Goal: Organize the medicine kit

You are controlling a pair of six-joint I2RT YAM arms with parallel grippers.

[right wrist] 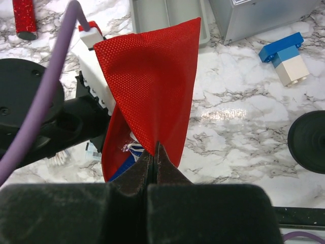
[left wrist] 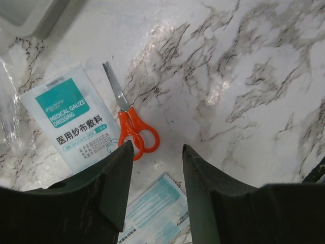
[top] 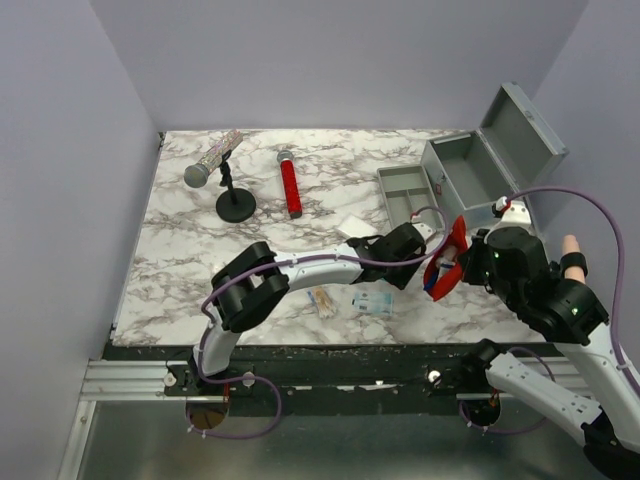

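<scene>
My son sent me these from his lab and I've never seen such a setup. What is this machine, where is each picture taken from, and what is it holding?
These are two robot arms bolted to a marble table. One picture looks down from above; the other two come from cameras on each wrist. The right tool is shut on a red pouch, holding it up. The left tool is empty, its fingers apart, above orange scissors and a gauze packet. At the back stand a grey metal box with its lid up and its tray beside it.
</scene>
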